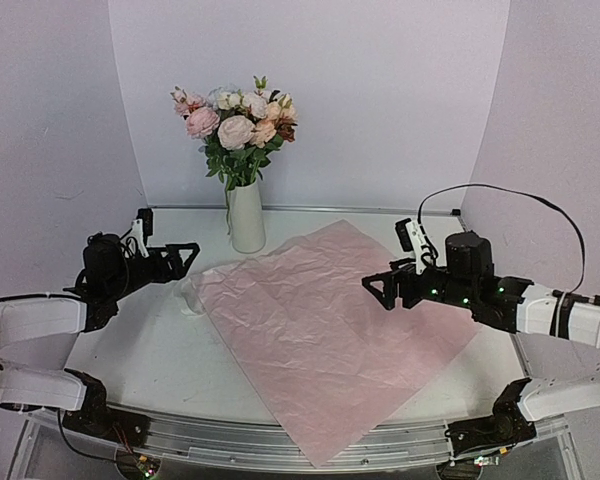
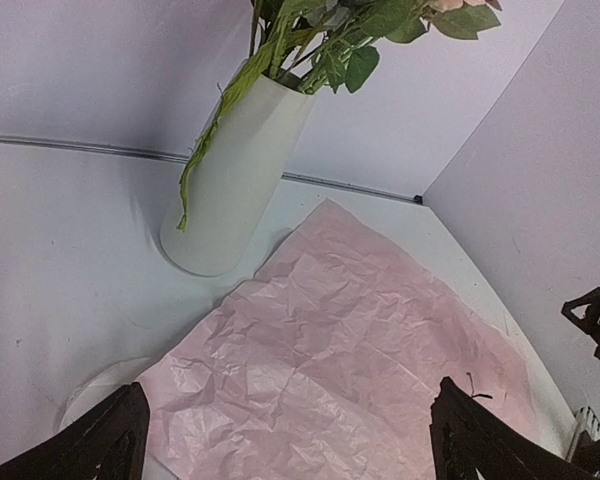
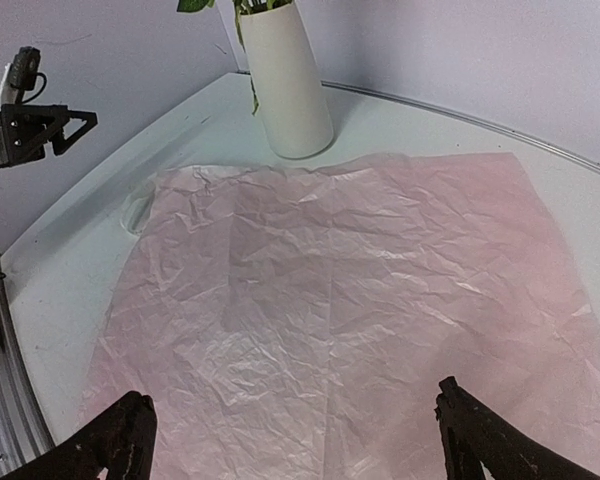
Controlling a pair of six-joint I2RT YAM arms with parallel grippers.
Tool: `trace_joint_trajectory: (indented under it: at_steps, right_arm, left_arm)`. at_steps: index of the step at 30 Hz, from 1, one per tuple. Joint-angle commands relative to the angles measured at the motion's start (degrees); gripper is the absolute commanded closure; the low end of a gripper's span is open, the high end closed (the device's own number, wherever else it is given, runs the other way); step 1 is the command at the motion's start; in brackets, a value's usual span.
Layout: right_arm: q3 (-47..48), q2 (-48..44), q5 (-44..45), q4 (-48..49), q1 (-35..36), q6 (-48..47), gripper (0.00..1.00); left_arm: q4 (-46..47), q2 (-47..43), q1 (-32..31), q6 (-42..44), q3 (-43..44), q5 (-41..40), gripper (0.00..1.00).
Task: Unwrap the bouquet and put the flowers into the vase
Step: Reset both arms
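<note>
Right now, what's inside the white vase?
The flowers stand in the vase, a leafy sprig drooping over its rim. Its wall hides the stem ends and anything else inside.

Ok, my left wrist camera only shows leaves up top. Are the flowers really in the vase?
Observer: Yes. From above, pink and cream flowers stand bunched in the vase.
Operator: Anything hanging off?
Observer: The pink paper pokes one corner past the table at its front edge.
Operator: And on the right?
Observer: The right claw is open, hovering over the paper, holding nothing.
</note>
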Motion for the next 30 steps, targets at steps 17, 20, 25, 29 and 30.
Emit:
trace_joint_trajectory:
  at_steps: [17,20,25,29,30]
  right_arm:
    - [-4.2,-4.3,4.1,9.4,-17.0,1.7,0.02]
    - [-6.4,-5.8,8.5,11.8,-19.7,0.5,0.02]
    - [-8.5,-6.4,17.4,13.5,-23.3,-1.0,0.02]
    - [-12.9,-5.1,21.6,19.0,-25.1,-8.8,0.02]
    - [-13.5,-4.7,22.6,19.5,-26.0,-8.2,0.02]
  left_arm:
    - [-0.4,-5.9,0.6,16.3,-0.5,18.3,0.00]
    - [-0.1,-4.9,1.4,17.2,-0.4,15.5,0.00]
    - [0.0,-2.8,3.5,17.2,0.0,4.2,0.00]
    - [0.6,-3.5,3.7,16.0,-0.8,-12.1,0.00]
    - [1.1,-4.0,3.8,15.7,-1.4,-16.6,0.00]
